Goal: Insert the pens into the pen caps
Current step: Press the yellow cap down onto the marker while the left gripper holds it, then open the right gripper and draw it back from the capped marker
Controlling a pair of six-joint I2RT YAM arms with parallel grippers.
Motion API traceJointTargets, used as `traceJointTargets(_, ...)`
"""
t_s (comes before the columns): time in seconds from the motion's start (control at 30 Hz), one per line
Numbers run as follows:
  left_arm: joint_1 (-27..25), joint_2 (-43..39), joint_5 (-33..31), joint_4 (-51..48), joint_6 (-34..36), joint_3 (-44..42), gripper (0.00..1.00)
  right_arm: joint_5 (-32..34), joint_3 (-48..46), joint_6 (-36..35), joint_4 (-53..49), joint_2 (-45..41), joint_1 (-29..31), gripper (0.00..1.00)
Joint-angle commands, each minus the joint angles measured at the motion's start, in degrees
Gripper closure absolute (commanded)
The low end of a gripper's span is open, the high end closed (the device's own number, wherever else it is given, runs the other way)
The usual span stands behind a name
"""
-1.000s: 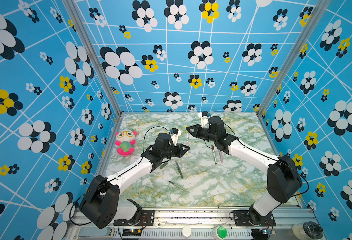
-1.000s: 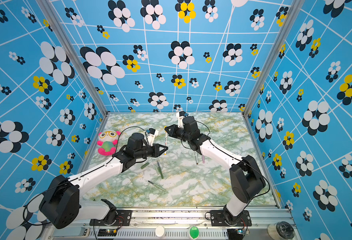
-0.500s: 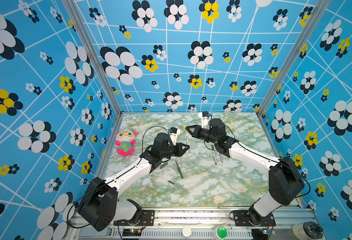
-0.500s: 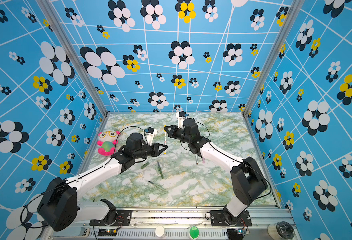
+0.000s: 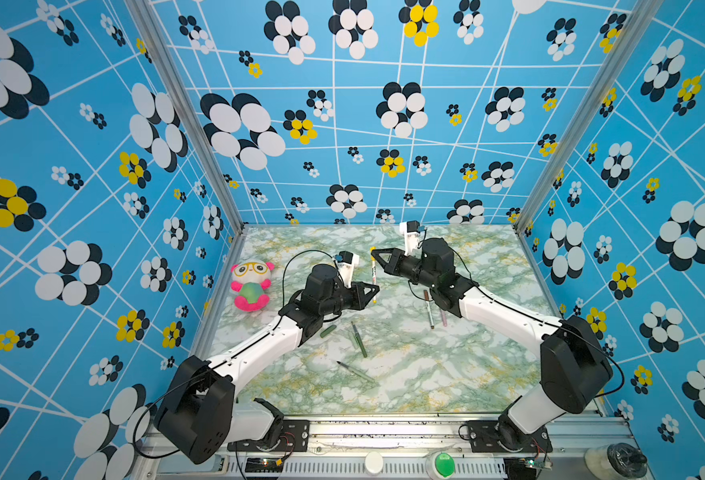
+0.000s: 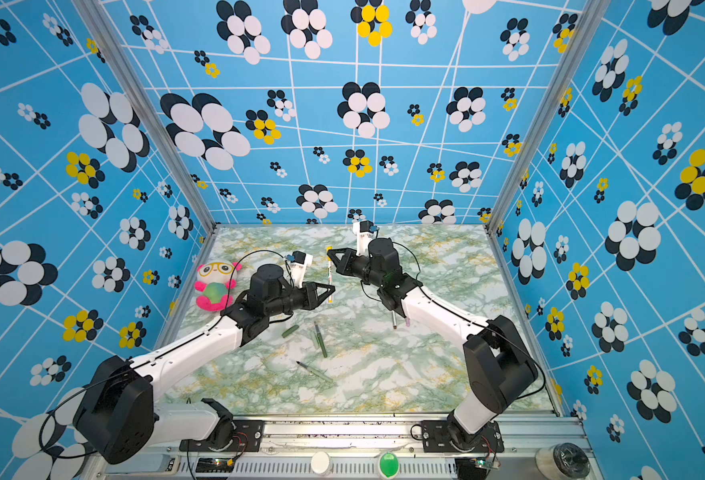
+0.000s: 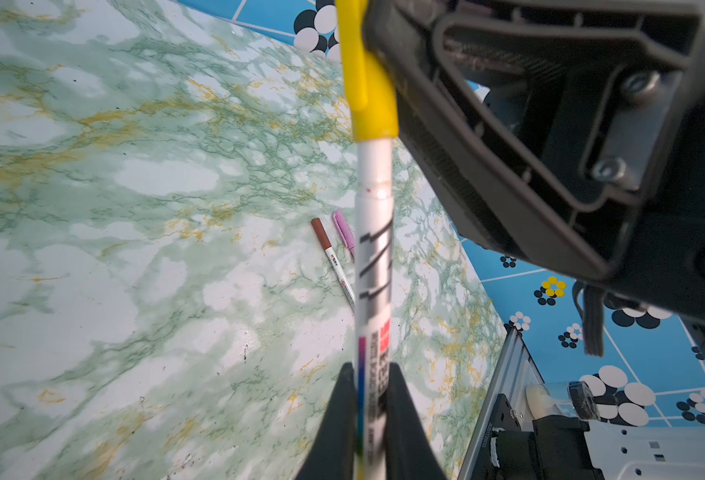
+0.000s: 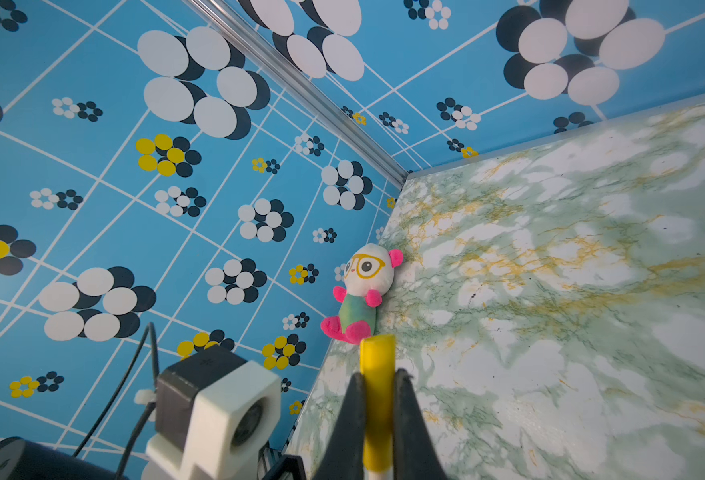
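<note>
**Yellow cap on the pen, both grippers clamped**

I have the white-barrelled pen [image 5: 374, 274] slung between the two arms, lifted clear of the table [image 5: 425, 374]. The left gripper [image 7: 369, 374] is closed tight on the printed tail end of the barrel. From its fingertips the pen runs on to the yellow cap [image 7: 369, 95] at the far end. The right gripper [image 8: 377, 380] is pinched on that cap, one finger on either side, with a sliver of white barrel showing just behind its tips.

In both top views each gripper takes the pen crosswise, one near each end. That keeps the two sets of fingers apart along the barrel, and I can press cap and pen together along their length without either slipping. The cap's mouth is over the barrel, but I cannot tell whether it has seated fully, so I judge this pen as the step in hand.

Behind the right gripper, under its forearm, the brown-capped pen [image 7: 334, 262] and the pink pen [image 7: 344, 232] lie side by side. Both look finished and are out of the way. Back from the left gripper, toward its base, lie the dark green cap [image 5: 328, 331], the dark green pen [image 5: 361, 345] and the pale green pen [image 5: 357, 372], loose and yet to be joined. The plush toy [image 5: 251, 286] sits off the left gripper's outer side and plays no part.
</note>
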Motion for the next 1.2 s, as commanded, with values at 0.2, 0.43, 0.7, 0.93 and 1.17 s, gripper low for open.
traceJointTargets(0.2,1.71,-0.97,-3.02,2.40,3.71,4.12,1.00,-5.08,-0.92,-2.81,-2.30,-2.01,1.36,1.00)
traceJointTargets(0.43,1.73,-1.25,-3.01,2.04,7.01,5.93,1.00,-6.45,-0.74,-2.81,-3.50,-1.55,1.34,1.00)
traceJointTargets(0.7,1.86,-0.65,-1.96,2.04,9.24,7.90,1.00,-7.61,-0.47,-3.49,-5.05,-2.14,1.37,1.00)
traceJointTargets(0.93,1.86,-1.42,-0.43,-1.16,11.43,7.39,1.00,-7.97,1.14,-7.16,-9.91,-5.57,0.25,0.76)
traceJointTargets(1.17,1.86,-3.08,1.93,-4.62,13.41,5.09,1.00,-9.67,2.96,-12.01,-17.02,-10.58,-2.21,0.52)
